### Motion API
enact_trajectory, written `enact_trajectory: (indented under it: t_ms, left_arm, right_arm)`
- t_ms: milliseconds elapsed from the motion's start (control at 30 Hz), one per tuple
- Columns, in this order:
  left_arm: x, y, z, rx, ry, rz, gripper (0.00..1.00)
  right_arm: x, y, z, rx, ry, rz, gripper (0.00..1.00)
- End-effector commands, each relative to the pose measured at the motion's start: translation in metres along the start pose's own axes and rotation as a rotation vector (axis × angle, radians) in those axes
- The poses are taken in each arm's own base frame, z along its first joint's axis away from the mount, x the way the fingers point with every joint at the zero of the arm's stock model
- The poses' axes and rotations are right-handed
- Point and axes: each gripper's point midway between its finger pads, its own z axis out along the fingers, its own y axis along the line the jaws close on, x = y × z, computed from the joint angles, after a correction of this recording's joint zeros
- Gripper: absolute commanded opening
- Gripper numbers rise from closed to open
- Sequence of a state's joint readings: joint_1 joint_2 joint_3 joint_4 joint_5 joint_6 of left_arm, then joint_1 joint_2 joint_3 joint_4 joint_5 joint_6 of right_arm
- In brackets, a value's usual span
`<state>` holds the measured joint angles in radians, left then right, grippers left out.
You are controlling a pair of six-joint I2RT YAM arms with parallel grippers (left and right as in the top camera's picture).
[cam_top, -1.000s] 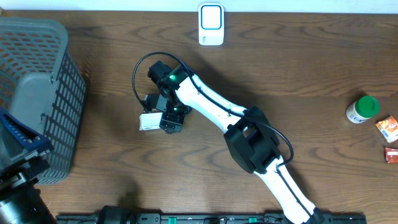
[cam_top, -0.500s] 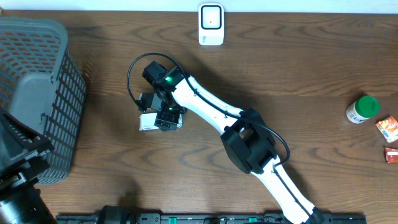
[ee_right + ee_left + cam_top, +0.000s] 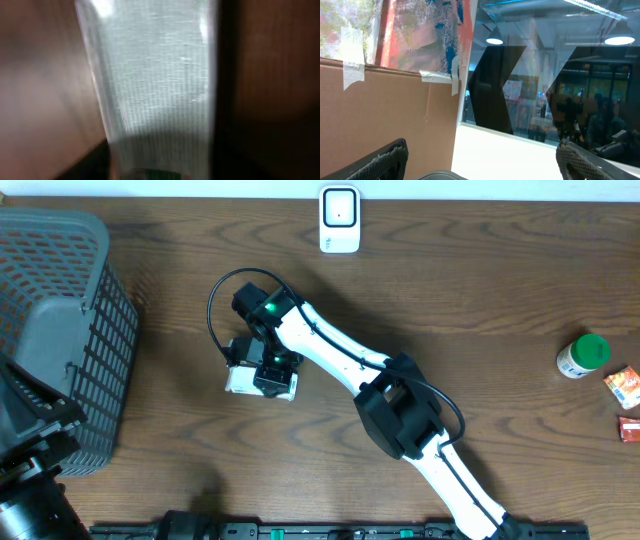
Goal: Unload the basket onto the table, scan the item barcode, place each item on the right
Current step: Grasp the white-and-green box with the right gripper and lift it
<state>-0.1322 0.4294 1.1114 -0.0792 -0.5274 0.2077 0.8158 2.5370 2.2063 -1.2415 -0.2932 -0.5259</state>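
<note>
Overhead: scanner [image 3: 340,218] stands at the far edge of the table [image 3: 480,290]. The white packet [image 3: 238,381] lies flat on the wood, nearer the robot than the scanner and to its left, well apart from it.

The right gripper [image 3: 268,375] sits directly over the packet's right part. Pincer state cannot be told: from above the fingers are masked, and the right wrist view is blurred, filled by the pale packet [image 3: 155,85] with the fingers only dark blurs on either side of it.

The left gripper [image 3: 480,162] is spread wide, with nothing between its fingertips [image 3: 385,160], and faces cardboard [image 3: 385,115] and a window [image 3: 545,75].

Basket [image 3: 100,240] far left of the scanner; green-capped bottle [image 3: 583,355] far right of it, nearer the robot
</note>
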Motion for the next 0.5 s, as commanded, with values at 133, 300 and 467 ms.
enact_trajectory:
  t_ms: [133, 300, 467]
  left_arm:
    - [-0.007, 0.004, -0.002, -0.015, -0.015, 0.001, 0.95]
    - [-0.007, 0.004, -0.002, -0.015, -0.015, 0.001, 0.95]
    - [-0.007, 0.004, -0.002, -0.015, -0.014, 0.001, 0.95]
  right_arm:
    - [0.031, 0.0, 0.077, -0.017, 0.155, 0.068, 0.75]
    - [0.028, 0.0, 0.087, -0.004, 0.14, 0.067, 0.69]
    - [0.049, -0.004, 0.094, 0.036, 0.215, 0.105, 0.64]
